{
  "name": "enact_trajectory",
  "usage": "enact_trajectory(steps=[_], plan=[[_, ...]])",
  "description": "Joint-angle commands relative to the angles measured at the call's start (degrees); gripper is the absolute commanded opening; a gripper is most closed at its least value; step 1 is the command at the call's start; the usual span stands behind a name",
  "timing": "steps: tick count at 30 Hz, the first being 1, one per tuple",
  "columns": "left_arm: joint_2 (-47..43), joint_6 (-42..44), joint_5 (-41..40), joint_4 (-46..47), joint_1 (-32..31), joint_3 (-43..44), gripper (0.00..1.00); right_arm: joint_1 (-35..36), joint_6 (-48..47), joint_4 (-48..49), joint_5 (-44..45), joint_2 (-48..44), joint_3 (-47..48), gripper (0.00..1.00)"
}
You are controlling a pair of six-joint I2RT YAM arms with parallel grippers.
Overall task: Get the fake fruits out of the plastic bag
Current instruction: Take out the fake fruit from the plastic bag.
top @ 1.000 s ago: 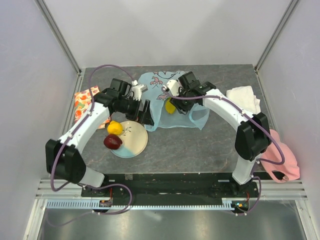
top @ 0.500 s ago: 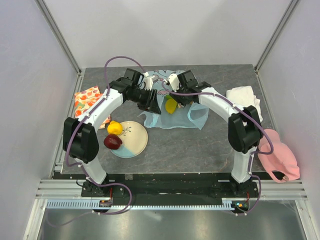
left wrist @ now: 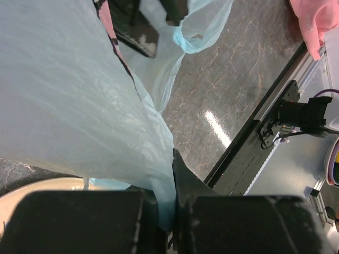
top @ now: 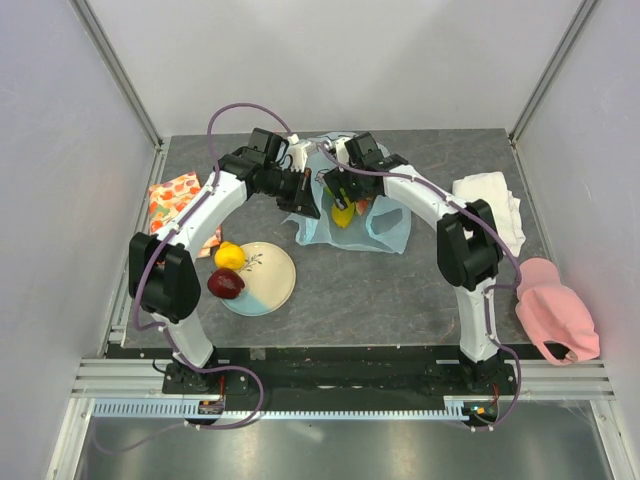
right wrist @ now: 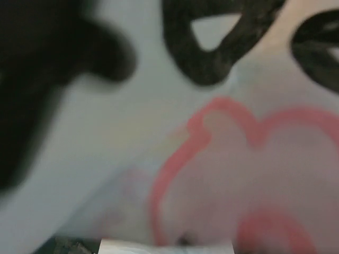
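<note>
The light-blue plastic bag [top: 385,232] lies bunched at the middle back of the table. My left gripper [top: 308,207] is shut on the bag's left edge, and the thin film [left wrist: 79,106] runs down between its closed jaws [left wrist: 172,177]. My right gripper [top: 342,196] reaches into the bag's mouth, right above a yellow fruit [top: 343,215]. The right wrist view shows only blurred bag print [right wrist: 212,159], so its fingers are hidden. A yellow-orange fruit [top: 230,256] and a dark red apple [top: 226,284] rest on the round plate [top: 272,282].
An orange-red patterned cloth [top: 172,198] lies at the far left. A white folded towel [top: 492,198] sits at the right, and a pink cloth [top: 556,310] hangs over the right edge. The frame rail [left wrist: 249,148] borders the table's near side.
My left arm swung from beside the plate to the bag's left edge and shut on it. My right gripper pushed further into the bag over the yellow fruit. The bag bunched up.
</note>
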Motion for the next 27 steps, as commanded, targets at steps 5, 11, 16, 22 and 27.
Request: enact_trajectory(steps=[5, 11, 16, 22, 27], plan=[[-1.78, 0.68, 2.39, -0.90, 0.00, 1.30, 0.02, -0.21, 14.68, -1.83, 1.12, 4.06, 2.53, 0.78], [-1.69, 0.77, 2.21, -0.81, 0.09, 1.04, 0.02, -0.56, 15.82, -2.71, 0.42, 5.20, 2.80, 0.76], [-1.43, 0.86, 1.95, -0.81, 0.00, 1.04, 0.02, -1.62, 15.48, -1.39, -5.11, 5.20, 1.48, 0.57], [-1.43, 1.30, 1.42, -0.99, -0.09, 1.39, 0.02, -1.88, 12.76, 1.69, -7.76, 5.90, 1.12, 0.34], [-0.73, 2.00, 0.63, -1.16, -0.09, 3.93, 0.02, -2.67, 7.22, -3.66, -10.66, -1.03, 0.51, 0.28]])
